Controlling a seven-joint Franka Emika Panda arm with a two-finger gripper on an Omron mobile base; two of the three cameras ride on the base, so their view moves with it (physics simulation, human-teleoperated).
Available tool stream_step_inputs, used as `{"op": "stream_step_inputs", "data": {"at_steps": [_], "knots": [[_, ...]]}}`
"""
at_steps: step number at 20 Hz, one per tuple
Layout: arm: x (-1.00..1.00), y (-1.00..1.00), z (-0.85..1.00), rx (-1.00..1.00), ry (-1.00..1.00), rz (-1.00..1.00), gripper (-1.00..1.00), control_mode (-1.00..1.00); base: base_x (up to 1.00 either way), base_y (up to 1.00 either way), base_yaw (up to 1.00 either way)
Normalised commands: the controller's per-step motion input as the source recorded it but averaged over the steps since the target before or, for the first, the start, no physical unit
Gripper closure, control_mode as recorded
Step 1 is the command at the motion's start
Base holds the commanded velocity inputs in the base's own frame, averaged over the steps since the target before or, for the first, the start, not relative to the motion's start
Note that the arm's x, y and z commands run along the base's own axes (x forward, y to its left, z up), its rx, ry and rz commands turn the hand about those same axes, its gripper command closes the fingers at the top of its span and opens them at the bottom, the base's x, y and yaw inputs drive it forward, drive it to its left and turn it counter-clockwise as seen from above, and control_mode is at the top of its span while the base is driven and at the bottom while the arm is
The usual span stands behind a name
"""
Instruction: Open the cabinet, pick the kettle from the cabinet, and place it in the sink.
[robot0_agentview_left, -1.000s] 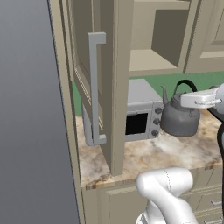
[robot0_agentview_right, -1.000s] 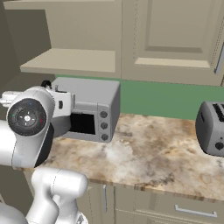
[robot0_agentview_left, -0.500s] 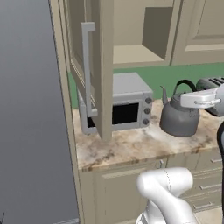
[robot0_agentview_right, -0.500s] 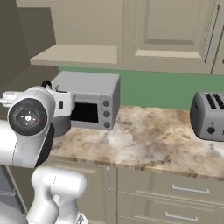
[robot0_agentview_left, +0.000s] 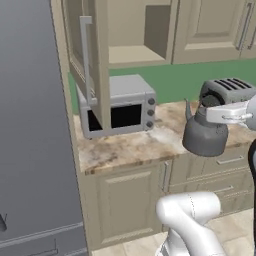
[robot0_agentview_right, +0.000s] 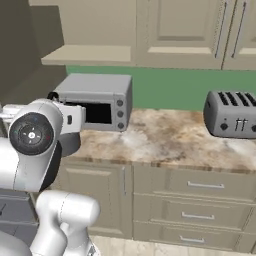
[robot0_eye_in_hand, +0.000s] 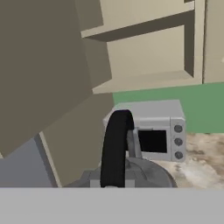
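The beige upper cabinet (robot0_agentview_left: 142, 37) stands open, its door (robot0_agentview_left: 100, 60) swung out edge-on with the long grey bar handle (robot0_agentview_left: 86, 57) facing me. The dark grey kettle (robot0_agentview_left: 205, 136) hangs in the air in front of the counter edge, clear of the cabinet. My gripper (robot0_agentview_left: 217, 111) is shut on its black arched handle (robot0_eye_in_hand: 115, 148). In the hand view the kettle's lid and body (robot0_eye_in_hand: 140, 174) sit just below the handle, and the open cabinet shelf (robot0_eye_in_hand: 144, 78) lies beyond. In the right base view my arm covers most of the kettle (robot0_agentview_right: 69, 145). The sink is out of view.
A grey microwave (robot0_agentview_left: 120, 106) sits on the marble counter (robot0_agentview_left: 135, 145) under the open cabinet. A grey toaster (robot0_agentview_right: 232, 114) stands to the right. A tall grey fridge (robot0_agentview_left: 30, 130) fills the left. Base cabinets and drawers (robot0_agentview_right: 200, 200) run below the counter.
The base has driven back and to the right, so the whole scene slid left and shrank. The toaster and base cabinets came further into view. The kettle stays in my gripper.
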Motion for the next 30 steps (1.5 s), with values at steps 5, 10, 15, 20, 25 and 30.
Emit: {"op": "stream_step_inputs", "data": {"at_steps": [5,10,15,20,25,30], "knots": [[0.0,0.0,0.0,0.0,0.0,0.0,1.0,1.0,-0.47,0.0,-0.33],[0.0,0.0,0.0,0.0,0.0,0.0,1.0,1.0,-0.28,-0.02,-0.45],[0.0,0.0,0.0,0.0,0.0,0.0,1.0,1.0,-0.02,-0.13,-0.58],[0.0,0.0,0.0,0.0,0.0,0.0,1.0,1.0,0.02,-0.1,-0.65],[0.0,0.0,0.0,0.0,0.0,0.0,1.0,1.0,0.08,-0.11,-0.68],[0.0,0.0,0.0,0.0,0.0,0.0,1.0,1.0,0.12,-0.06,-0.72]]}}
